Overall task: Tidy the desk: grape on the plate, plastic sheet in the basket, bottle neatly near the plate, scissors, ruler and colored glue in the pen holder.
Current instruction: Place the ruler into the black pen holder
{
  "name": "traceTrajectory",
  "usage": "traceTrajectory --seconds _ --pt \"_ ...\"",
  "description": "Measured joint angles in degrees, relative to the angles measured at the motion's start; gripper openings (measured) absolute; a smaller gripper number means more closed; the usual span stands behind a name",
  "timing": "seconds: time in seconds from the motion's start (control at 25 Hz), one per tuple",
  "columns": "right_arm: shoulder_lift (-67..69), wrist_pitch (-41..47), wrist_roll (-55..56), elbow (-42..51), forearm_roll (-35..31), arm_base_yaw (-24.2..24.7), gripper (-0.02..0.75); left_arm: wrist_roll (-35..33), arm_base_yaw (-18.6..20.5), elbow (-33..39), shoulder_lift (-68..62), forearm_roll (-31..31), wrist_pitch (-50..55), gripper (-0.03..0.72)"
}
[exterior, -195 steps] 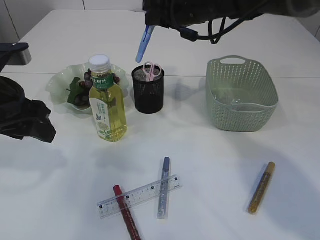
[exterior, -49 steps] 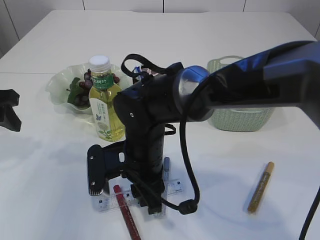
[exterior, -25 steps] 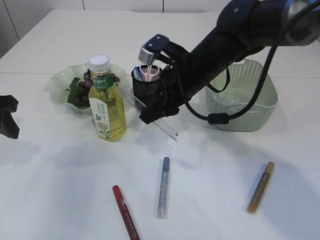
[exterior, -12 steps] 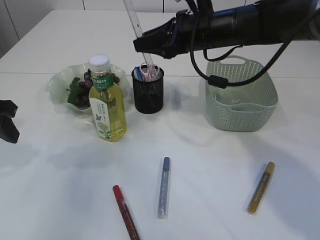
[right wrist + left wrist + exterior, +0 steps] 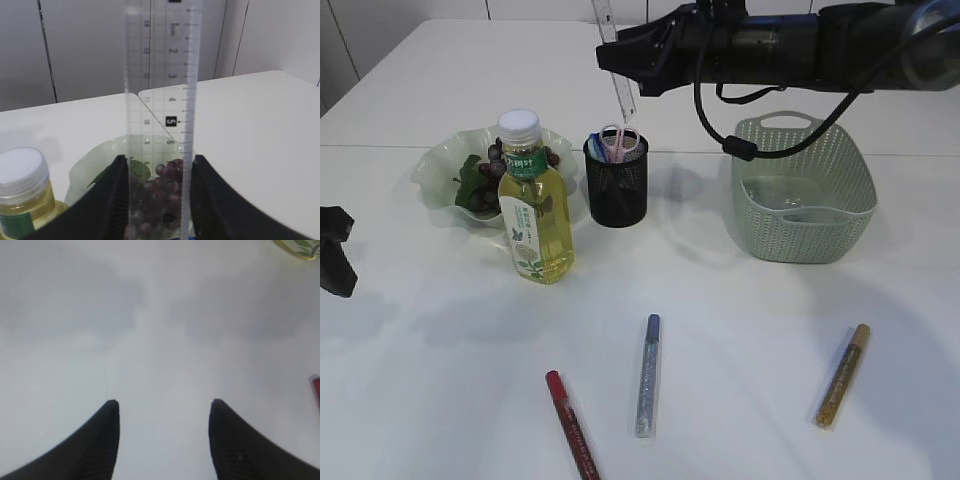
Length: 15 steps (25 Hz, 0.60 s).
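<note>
While right end effector (image 5: 625, 72) clamps ruler (image 5: 618, 62), exterior view shows ruler near upright, lower tip just above pen holder (image 5: 616, 180) directly below, likely lined up to drop in beside scissors (image 5: 622, 139).

Left wrist view: left end effector (image 5: 164, 412) open, empty, bare desk (image 5: 160, 315) beneath, idle.

Right wrist view: ruler pinched between fingers (image 5: 112, 200); grapes (image 5: 155, 192) on plate (image 5: 85, 170) beyond, bottle (image 5: 22, 192) at one side.

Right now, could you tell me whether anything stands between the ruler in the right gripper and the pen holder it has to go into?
Nothing visible blocks it. The ruler hangs roughly upright in the right gripper, its lower end just above the pen holder. The pink scissors already sit inside, so it must slide in beside them.
</note>
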State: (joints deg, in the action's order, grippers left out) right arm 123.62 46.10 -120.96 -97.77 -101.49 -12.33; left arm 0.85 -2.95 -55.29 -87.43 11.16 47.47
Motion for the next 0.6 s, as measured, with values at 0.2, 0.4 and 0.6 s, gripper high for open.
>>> traceTrajectory --seconds 0.2,0.4,0.6 --pt "5.5 -0.1 -0.1 -4.8 0.0 0.0 0.290 -0.8 0.0 0.0 0.0 0.0 1.6 0.407" --pt "9.2 -0.4 -0.2 -7.9 0.0 0.0 0.290 -0.8 0.0 0.0 0.0 -0.1 2.7 0.386" --pt "11.5 -0.8 -0.2 -11.0 0.0 0.0 0.290 -0.8 0.0 0.0 0.0 -0.2 2.7 0.377"
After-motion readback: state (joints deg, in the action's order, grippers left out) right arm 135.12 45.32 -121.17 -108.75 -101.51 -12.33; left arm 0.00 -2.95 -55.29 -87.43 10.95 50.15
